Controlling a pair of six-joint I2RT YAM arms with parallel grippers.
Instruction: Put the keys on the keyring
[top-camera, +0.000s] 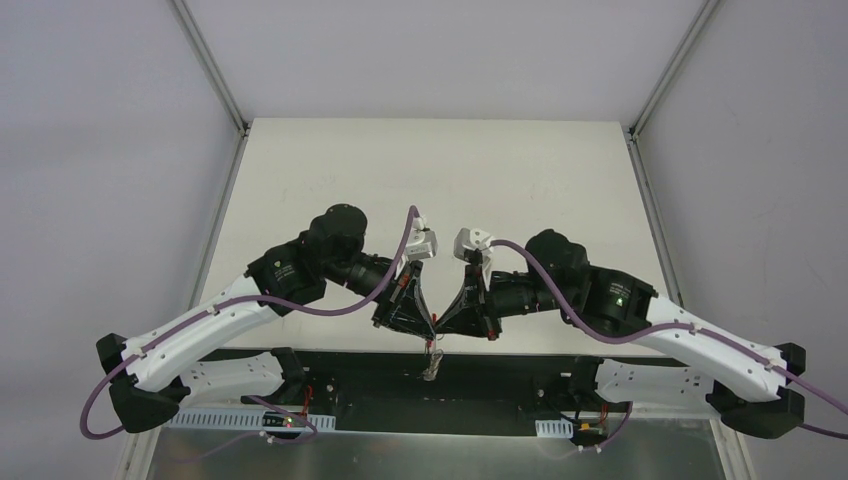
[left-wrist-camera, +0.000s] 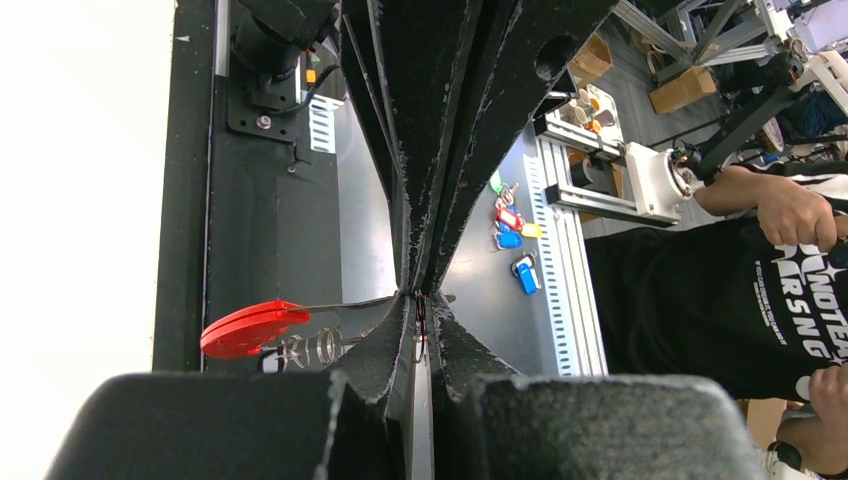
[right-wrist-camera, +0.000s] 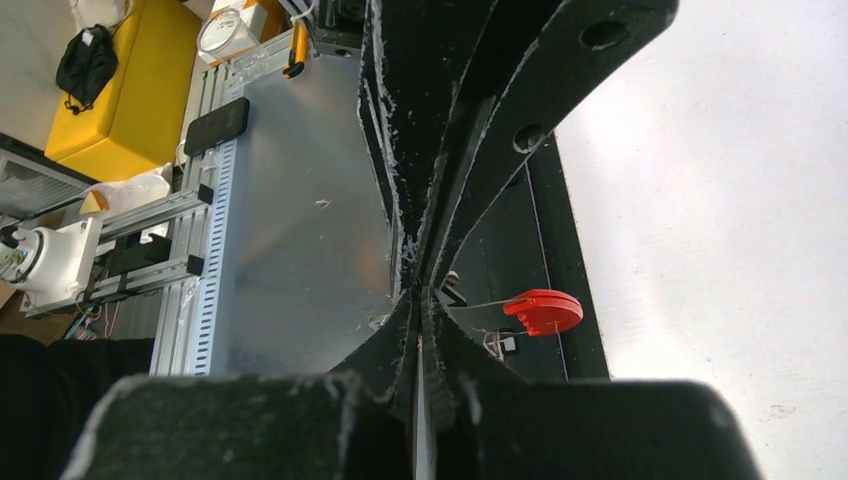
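At the near edge of the tabletop (top-camera: 440, 170): both arms lean in and meet tip to tip over the black base rail (top-camera: 380, 375), just off the white surface.
Left gripper (left-wrist-camera: 420, 305): closed to a slit, with a thin dark wire loop pinched between its tips; I judge it is holding the keyring (top-camera: 432, 362).
Right gripper (right-wrist-camera: 420, 300): closed tight, tips against the left gripper's; whether it pinches anything cannot be told.
Keyring: hangs just below the joined tips. Its red tag (left-wrist-camera: 255, 328) sticks out sideways, and the silver wire loops (left-wrist-camera: 318, 346) sit between the tag and the fingertips.
Key: no black-headed key can be made out in any view; it may be hidden between the fingers.
Progress: the ring is lifted and both grippers are at it, so this looks like the threading step. No key shows on the loops, so the joining seems not yet done.
Left to do: work the key's hole onto the wire and slide it round.
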